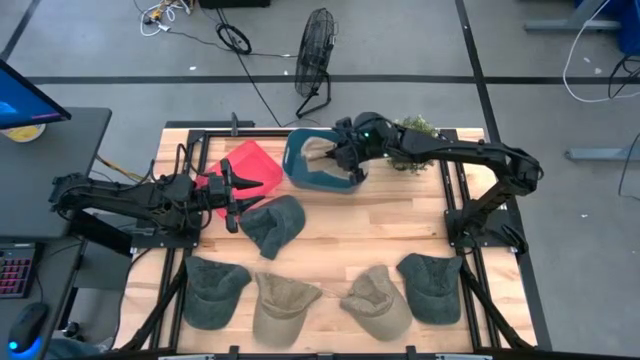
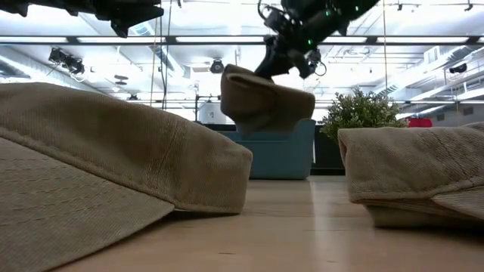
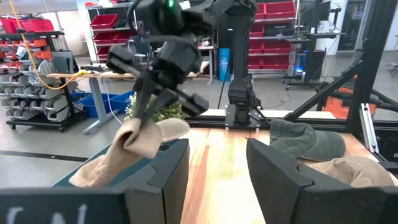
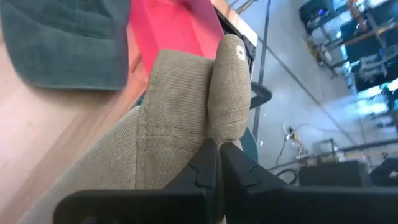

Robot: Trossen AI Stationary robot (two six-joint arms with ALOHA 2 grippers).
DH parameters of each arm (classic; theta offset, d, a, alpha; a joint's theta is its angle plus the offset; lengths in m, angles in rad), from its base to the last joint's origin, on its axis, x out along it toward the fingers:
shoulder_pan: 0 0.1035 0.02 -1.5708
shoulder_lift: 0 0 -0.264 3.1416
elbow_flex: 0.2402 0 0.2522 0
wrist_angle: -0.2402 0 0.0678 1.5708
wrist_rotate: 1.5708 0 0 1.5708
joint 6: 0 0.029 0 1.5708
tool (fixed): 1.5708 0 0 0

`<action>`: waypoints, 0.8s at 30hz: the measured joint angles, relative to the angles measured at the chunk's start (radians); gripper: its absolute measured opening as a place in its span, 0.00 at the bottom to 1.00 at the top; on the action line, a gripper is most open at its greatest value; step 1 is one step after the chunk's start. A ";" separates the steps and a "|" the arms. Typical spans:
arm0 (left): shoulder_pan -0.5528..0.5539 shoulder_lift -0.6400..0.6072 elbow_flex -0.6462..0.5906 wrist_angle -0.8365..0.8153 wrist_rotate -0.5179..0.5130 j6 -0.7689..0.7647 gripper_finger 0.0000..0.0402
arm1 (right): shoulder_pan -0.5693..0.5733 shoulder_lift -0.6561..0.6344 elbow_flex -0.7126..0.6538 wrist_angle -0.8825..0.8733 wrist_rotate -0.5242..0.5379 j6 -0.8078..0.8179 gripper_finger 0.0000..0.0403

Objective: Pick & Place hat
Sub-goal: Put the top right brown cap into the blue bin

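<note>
Across a pale wooden table (image 1: 400, 215) in a black frame: four caps in a front row, dark green (image 1: 215, 290), tan (image 1: 280, 308), tan (image 1: 378, 300), dark green (image 1: 432, 285); a fifth dark green cap (image 1: 272, 222) nearer the middle. At the far edge, a red bin (image 1: 250, 165) beside a teal bin (image 1: 315, 165), with a small potted plant (image 1: 415, 140) to the right. Beyond the table, grey floor with a standing fan (image 1: 315, 50) and loose cables; a monitor and desk at the left. Behind, through the left wrist view, shelving with red storage bins (image 3: 273, 12).

Reaching in from the right, extended over the teal bin: right gripper (image 1: 340, 155), fingers clamped on a tan cap (image 2: 261, 102) that hangs above the bin's opening, clear of the tabletop. Seam and crown pinched tight between the closed fingertips (image 4: 214, 165).

Held level, well above the table, from the left side: left gripper (image 1: 232, 195), fingers spread apart and holding nothing, just beside the red bin and the middle dark green cap.
</note>
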 joint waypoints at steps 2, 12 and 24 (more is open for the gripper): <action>0.000 0.000 0.000 -0.001 0.000 0.000 0.41 | -0.017 0.000 -0.047 0.044 -0.036 -0.031 0.01; 0.000 0.000 0.000 -0.028 0.000 0.000 0.41 | -0.033 0.000 -0.211 0.202 -0.060 -0.046 0.02; 0.000 0.000 0.000 -0.027 0.000 -0.026 0.41 | -0.035 0.000 -0.235 0.277 -0.058 0.051 0.19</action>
